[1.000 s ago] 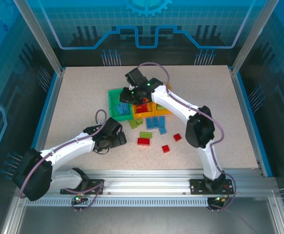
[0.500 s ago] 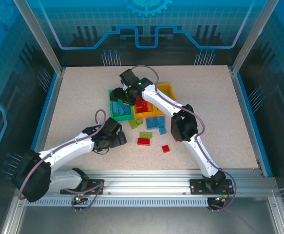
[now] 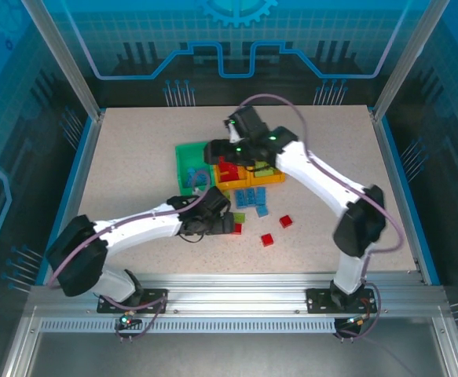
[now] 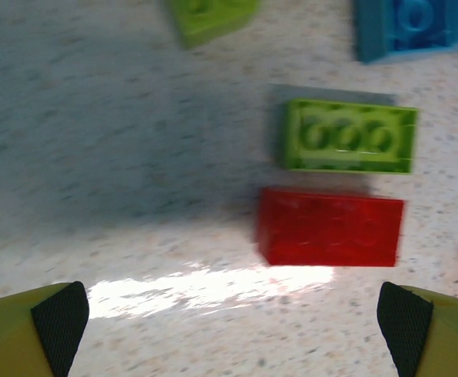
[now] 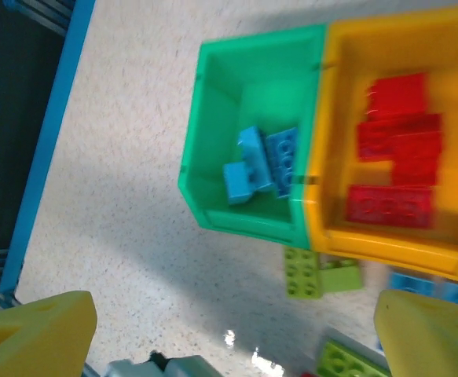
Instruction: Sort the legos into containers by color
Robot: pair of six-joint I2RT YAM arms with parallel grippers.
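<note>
My left gripper hovers open low over the table, with a red lego just ahead of its fingertips and a lime lego beyond that. From above, the left gripper sits beside the loose legos. My right gripper stands open and empty above the containers. Below it the green bin holds blue legos, and the orange bin beside it holds red legos. Two lime legos lie on the table against the bins' near side.
A second orange bin stands at the right end of the row. Loose blue legos and two small red ones lie in front of the bins. Bare tabletop spreads to the left and right.
My right gripper has opened and swung back to the right from over the green bin. The left arm has reached forward and right to the loose red and lime legos.
</note>
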